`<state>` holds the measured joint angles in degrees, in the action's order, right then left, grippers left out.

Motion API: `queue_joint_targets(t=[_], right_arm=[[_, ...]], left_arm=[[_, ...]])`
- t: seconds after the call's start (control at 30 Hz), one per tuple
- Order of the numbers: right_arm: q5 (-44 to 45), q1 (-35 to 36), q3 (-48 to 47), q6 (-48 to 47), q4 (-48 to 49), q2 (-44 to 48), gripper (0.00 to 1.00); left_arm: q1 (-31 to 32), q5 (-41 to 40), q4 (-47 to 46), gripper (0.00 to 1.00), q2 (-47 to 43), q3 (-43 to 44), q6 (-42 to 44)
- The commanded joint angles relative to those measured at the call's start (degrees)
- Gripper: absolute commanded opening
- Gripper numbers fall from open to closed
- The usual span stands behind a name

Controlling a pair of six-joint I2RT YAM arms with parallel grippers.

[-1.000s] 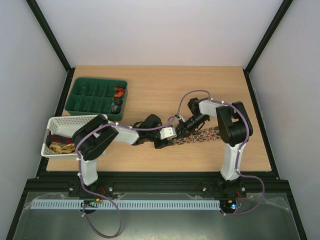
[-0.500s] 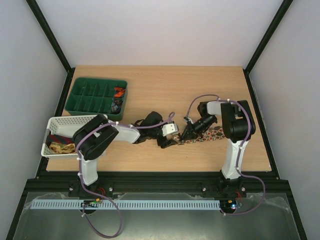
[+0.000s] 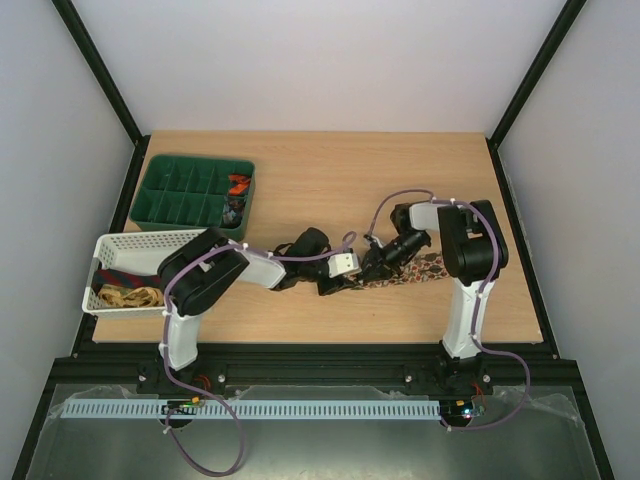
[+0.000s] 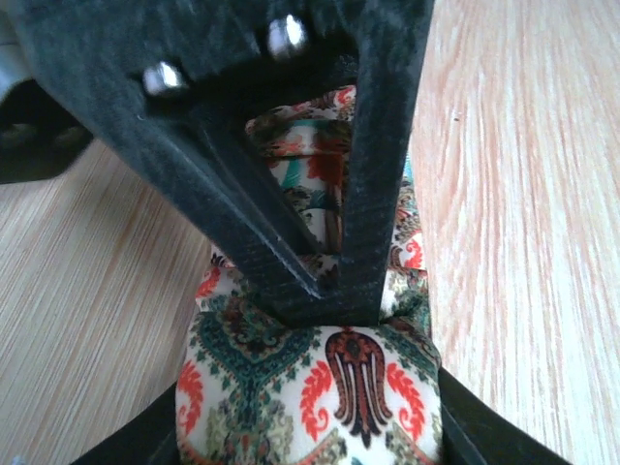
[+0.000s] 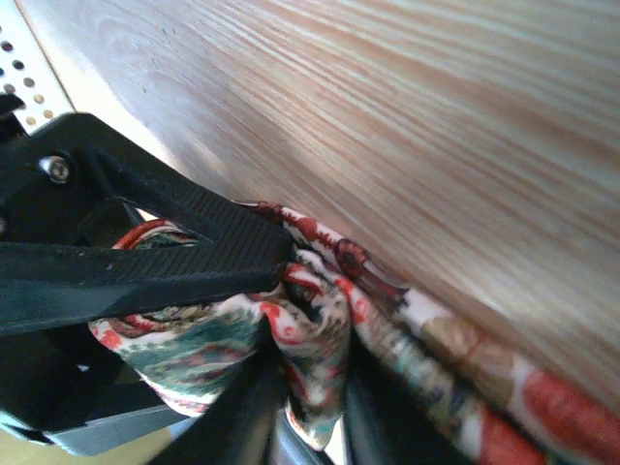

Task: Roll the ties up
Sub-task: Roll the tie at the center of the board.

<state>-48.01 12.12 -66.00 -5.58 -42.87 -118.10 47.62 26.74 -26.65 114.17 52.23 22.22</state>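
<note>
tie: patterned strip [image 3: 408, 270] flat on the surface [image 3: 320, 180], trailing to the right of the right tool; its other end is bunched into a coil [image 4: 310, 387] between both tools
left tool [image 3: 338, 284]: clenched on the tie's coiled end, fabric filling its gap
right tool [image 3: 371, 268]: tip to tip with left tool, pinching a fold of the tie [image 5: 320, 320]
rolled ties [image 3: 237, 186]: in the green tray [image 3: 195, 159], well behind the left tool

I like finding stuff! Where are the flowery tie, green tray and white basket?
flowery tie [image 4: 310, 387], left wrist view, on the fabric nearest the camera.
green tray [image 3: 195, 158], top view, on its far rim.
white basket [image 3: 135, 241], top view, on its far wall.
</note>
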Motion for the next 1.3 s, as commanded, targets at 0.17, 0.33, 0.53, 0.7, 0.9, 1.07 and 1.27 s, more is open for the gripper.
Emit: queue_joint_targets(t=[0.17,0.33,0.53,0.7,0.9,1.07,1.27], right_arm=[[2.1,-0.3,-1.4,-4.1,-2.7,5.5,0.48],[-1.3,3.5,-2.1,-3.4,-3.9,7.2,0.5],[1.1,5.4,-1.9,-2.6,-2.7,5.3,0.41],[6.6,4.4,-2.9,-2.4,-2.3,2.1,0.07],[9.6,0.5,-2.8,-4.4,-3.9,-1.7,0.01],[12.8,-2.6,-1.8,-5.9,-4.5,-4.6,0.01],[15.2,-3.0,-0.6,-5.4,-2.8,-4.5,0.01]], left_arm=[[-0.2,-3.0,8.6,0.4,-2.1,-3.5,1.3],[-0.2,-3.1,10.1,0.4,-2.1,-3.0,-0.5],[-0.1,-3.1,10.5,0.4,-2.3,-2.7,-1.2],[-0.2,-2.5,10.5,0.44,-2.7,-2.8,-0.6],[-0.4,-0.8,7.1,0.66,-4.1,-1.2,-1.9],[-0.4,0.1,2.4,0.75,-3.3,1.8,-4.8],[0.3,-0.4,-1.2,0.77,-0.7,2.1,-5.3]])
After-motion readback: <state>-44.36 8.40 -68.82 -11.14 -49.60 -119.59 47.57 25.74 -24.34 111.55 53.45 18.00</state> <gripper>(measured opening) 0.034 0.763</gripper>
